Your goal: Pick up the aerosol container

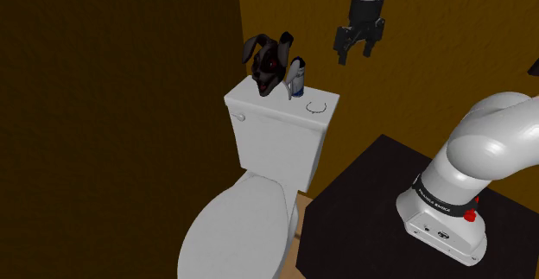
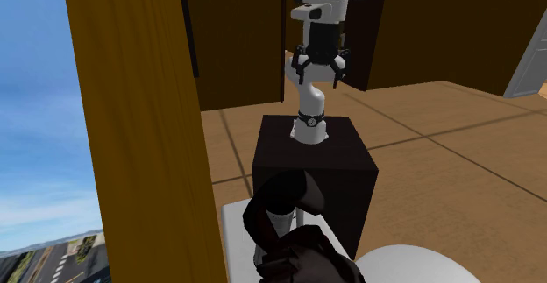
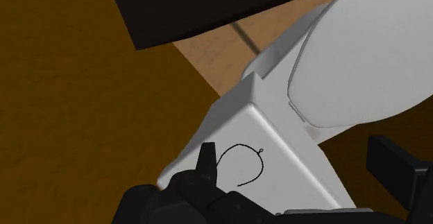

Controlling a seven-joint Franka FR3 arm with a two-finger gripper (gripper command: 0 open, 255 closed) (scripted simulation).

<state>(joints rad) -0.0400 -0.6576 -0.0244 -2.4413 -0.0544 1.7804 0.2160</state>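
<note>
The gripper (image 1: 357, 53) hangs released, its two black fingers spread apart and clasping nothing. In the wrist view only the white tank lid (image 3: 277, 146) lies between them, well beneath. Straight under the gripper a thin black wire loop (image 3: 243, 166) rests flat on that lid.

The aerosol container (image 1: 297, 79) is not yet under the gripper. It stands upright on the same lid, lower than the fingers and off to the side, beyond the loop. It sits just beside a dark rabbit-eared head with red eyes (image 1: 268, 61), so close that I cannot tell whether the two touch.

The can looks pale with a blue band. I judge it to be light, rigid and smooth-walled, so it could slip or topple if nudged off-centre. The best hold is probably across the middle of its round body, with the fingers coming down on the sides clear of the rabbit head. The narrower top would give less grip.

As for containers, the toilet tank is closed by its lid and the seat cover (image 1: 237, 230) is down, so nothing inside either can be seen. The can's own contents are likewise hidden. Farther out, the black stand (image 1: 363, 208) sits beside the toilet.
</note>
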